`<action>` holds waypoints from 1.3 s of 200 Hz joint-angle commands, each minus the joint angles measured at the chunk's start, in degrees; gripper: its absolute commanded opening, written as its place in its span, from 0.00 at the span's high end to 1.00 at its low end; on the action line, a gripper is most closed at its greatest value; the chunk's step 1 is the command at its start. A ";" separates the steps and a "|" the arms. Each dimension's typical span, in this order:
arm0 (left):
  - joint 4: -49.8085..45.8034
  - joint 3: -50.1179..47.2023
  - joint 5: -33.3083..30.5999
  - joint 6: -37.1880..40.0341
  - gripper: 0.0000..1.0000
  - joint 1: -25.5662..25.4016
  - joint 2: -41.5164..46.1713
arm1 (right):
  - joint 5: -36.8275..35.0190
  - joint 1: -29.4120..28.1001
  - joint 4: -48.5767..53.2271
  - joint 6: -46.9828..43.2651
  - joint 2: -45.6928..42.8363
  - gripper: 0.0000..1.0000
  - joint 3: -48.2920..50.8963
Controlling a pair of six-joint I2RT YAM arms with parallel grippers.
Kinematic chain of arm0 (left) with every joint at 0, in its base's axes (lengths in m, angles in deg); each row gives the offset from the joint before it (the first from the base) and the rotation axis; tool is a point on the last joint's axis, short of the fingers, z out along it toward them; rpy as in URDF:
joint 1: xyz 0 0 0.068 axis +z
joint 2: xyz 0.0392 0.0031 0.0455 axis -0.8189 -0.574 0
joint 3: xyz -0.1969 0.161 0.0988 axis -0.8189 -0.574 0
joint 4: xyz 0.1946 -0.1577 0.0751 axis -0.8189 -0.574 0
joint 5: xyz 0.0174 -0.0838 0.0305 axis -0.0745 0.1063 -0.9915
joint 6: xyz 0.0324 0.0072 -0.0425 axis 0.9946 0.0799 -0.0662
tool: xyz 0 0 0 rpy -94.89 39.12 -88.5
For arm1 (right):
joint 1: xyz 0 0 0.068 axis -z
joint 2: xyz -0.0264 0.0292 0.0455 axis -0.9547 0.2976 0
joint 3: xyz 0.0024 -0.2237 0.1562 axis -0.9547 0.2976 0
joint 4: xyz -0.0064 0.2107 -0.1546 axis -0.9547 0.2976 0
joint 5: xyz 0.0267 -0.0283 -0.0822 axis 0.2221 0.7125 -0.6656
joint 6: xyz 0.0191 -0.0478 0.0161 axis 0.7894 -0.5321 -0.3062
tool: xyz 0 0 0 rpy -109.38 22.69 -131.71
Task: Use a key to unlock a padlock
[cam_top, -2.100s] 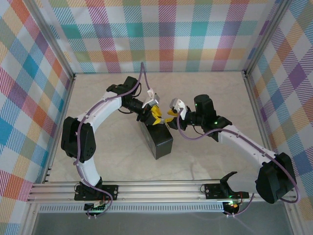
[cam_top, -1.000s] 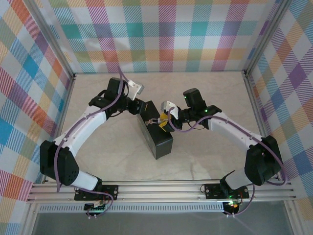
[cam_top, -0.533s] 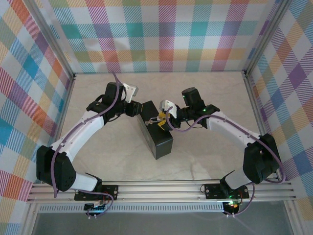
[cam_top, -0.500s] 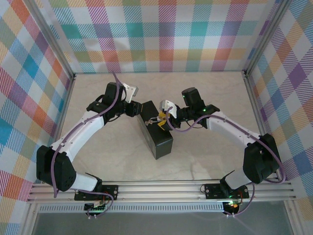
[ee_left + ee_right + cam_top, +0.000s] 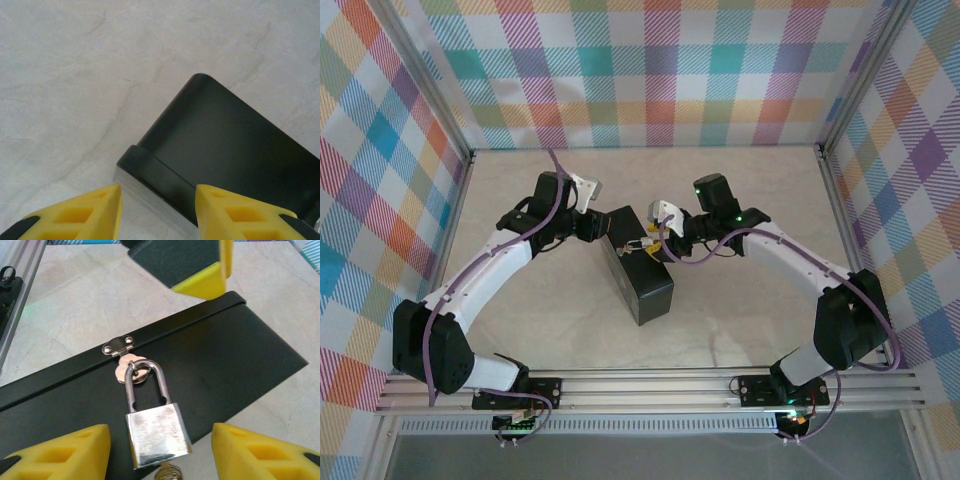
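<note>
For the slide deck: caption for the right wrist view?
Open right gripper flanks the padlock hanging from the black tin's hasp, key at its lower end.

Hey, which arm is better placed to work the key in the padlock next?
Right, probably. The right gripper is open astride the padlock, which hangs from the hasp on the box with the key at its bottom. The left gripper sits at a box corner, away from the lock.
</note>
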 commanded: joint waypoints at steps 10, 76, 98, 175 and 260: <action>0.40 -0.76 0.06 -0.44 0.58 0.29 1.42 | 3.96 0.65 4.59 -4.82 2.01 0.44 -3.87; 0.18 -0.85 -0.32 -1.09 0.59 0.29 0.97 | 7.41 0.59 9.54 -6.75 6.26 0.45 -7.18; 0.17 -0.85 -0.41 -0.76 0.59 0.29 0.90 | 8.55 0.59 12.49 -7.28 7.67 0.50 -8.70; 0.98 -1.29 0.81 0.52 0.59 0.29 -0.58 | 15.67 1.60 17.70 -0.72 6.02 0.81 -10.52; 2.81 -0.76 2.91 -0.19 0.60 0.29 -1.31 | 20.63 2.88 7.98 40.82 4.54 0.89 -9.09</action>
